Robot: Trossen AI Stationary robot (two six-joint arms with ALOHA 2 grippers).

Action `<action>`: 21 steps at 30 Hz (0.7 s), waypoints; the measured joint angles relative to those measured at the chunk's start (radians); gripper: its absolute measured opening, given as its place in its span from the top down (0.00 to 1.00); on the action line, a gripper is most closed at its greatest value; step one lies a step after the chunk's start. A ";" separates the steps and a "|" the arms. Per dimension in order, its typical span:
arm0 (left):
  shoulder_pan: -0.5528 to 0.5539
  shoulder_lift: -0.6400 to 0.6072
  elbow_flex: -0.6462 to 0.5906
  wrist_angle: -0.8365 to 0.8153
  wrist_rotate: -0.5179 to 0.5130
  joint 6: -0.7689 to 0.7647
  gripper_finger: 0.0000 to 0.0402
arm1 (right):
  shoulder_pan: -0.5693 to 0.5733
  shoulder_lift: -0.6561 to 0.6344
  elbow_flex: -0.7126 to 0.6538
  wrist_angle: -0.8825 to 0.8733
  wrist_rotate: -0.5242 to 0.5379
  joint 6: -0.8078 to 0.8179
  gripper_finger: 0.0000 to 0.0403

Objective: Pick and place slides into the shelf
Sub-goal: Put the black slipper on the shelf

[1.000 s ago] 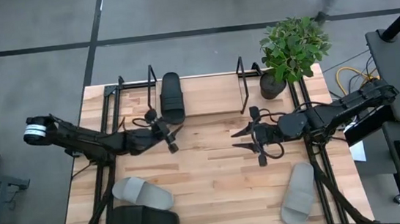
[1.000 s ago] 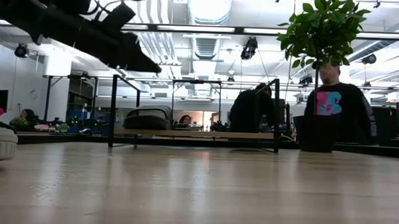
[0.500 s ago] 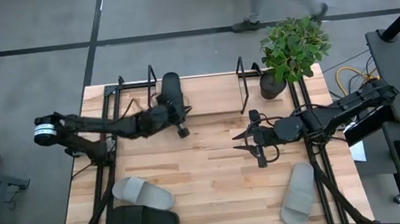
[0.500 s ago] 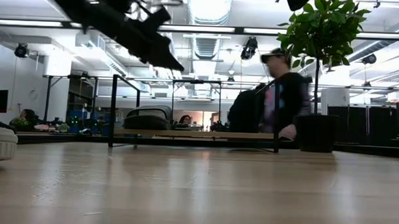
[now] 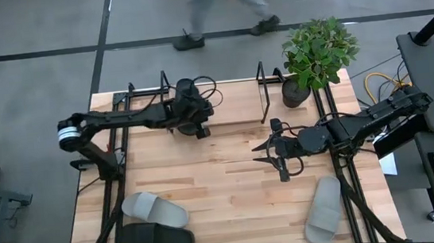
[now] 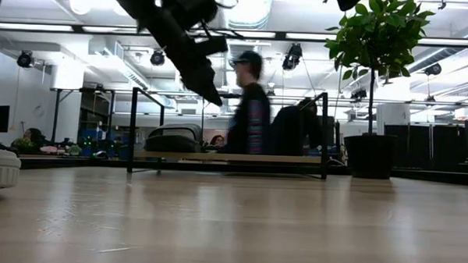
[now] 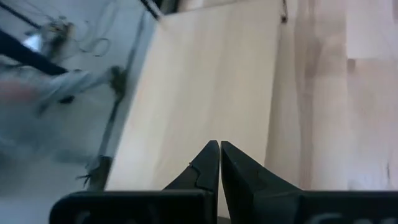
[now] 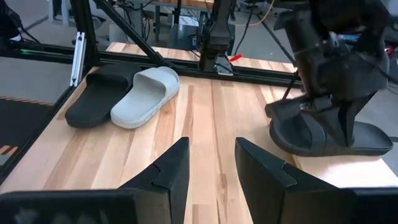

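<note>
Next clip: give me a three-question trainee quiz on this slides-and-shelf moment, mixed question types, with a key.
1. True or false: a black slide already lies in the shelf.
2. How many slides lie on the table outside the shelf? A) one B) three C) four
3. Fill in: the left gripper, over the shelf's black slide, has its fingers ____.

Key: 1 true. 2 B: a light grey and black pair, plus another light grey slide near the waiting right gripper. 3 shut, empty.
</note>
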 joint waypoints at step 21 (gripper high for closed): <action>0.094 0.152 0.023 -0.033 -0.059 0.105 1.00 | 0.000 0.000 0.000 -0.001 0.000 -0.008 0.70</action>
